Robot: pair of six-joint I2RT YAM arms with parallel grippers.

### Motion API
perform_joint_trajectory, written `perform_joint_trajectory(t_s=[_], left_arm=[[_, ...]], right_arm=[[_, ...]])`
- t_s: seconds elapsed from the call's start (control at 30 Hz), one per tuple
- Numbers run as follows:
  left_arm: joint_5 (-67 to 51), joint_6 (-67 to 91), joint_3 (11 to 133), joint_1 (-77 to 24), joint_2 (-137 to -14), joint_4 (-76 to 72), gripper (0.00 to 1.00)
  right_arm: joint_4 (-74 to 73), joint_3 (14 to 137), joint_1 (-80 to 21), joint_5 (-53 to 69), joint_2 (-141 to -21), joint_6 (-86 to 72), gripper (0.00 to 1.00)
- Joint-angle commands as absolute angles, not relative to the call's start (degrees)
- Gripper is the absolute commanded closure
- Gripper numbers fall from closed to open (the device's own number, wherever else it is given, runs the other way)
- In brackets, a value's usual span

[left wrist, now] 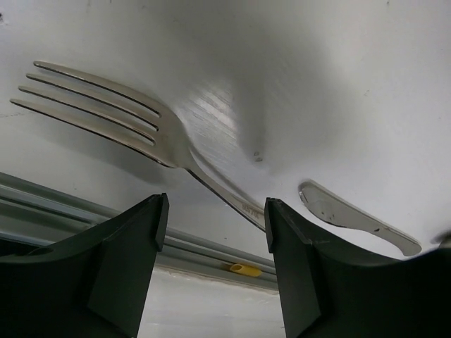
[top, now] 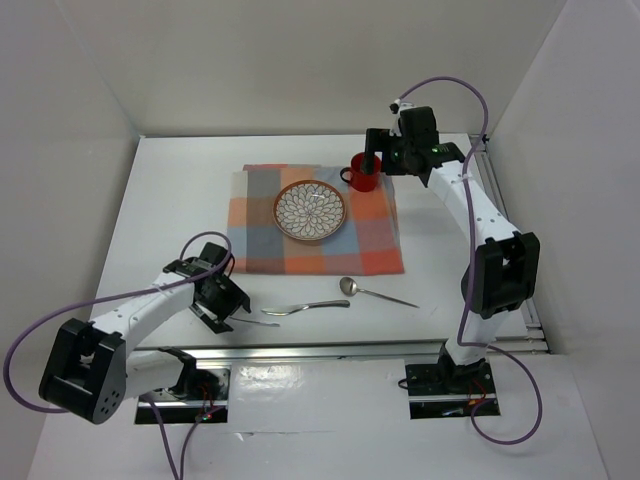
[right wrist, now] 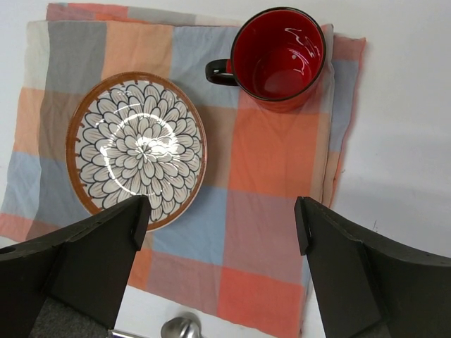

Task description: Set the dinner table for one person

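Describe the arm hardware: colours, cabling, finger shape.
Both arms match: the left arm and right arm have white links and black joint housings. A purple cable loops off each. The left fingers and right fingers are dark, flat, angular plates. No sleeves or readable markings.

Left gripper (left wrist: 215, 211) sits low and close in, jaws apart. Right gripper (right wrist: 218, 211) is extended far forward, jaws apart.
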State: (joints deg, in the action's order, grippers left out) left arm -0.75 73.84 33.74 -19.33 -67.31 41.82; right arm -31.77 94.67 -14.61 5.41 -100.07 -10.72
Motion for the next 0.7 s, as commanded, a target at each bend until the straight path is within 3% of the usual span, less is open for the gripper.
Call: perform_joint_trajectory(t_s=[0.0,0.07,0.23,0.33,0.47,0.67], left_arm=[[0.2,75.4,33.7,-19.6,-67.4,39.8,0.27],[0.2,75.4,33.1,-19.6,-68.5,39.0,0.31],[1.4,74.9,33.1,-19.6,-73.5,38.9,0.64],[3.9,74.9,35.2,-19.6,-73.5,43.3,0.73],[7.7,73.8,38.7,-19.6,-68.8,48.7,1.0],[14.0,53.4,52.7,-19.6,-67.0,49.5,1.0]], right_arm=[[-30.2,94.4,-14.6,5.4,-97.0,-11.0,0.04],[-30.2,94.4,-14.6,5.4,-97.0,-11.0,0.04],[-30.2,93.3,-14.6,4.9,-97.0,-11.0,0.05],[-30.8,93.3,-15.1,3.4,-97.0,-11.0,0.05],[-30.8,92.0,-15.1,2.9,-96.5,-11.0,0.05],[-30.8,92.0,-14.5,2.9,-96.0,-11.0,0.05]])
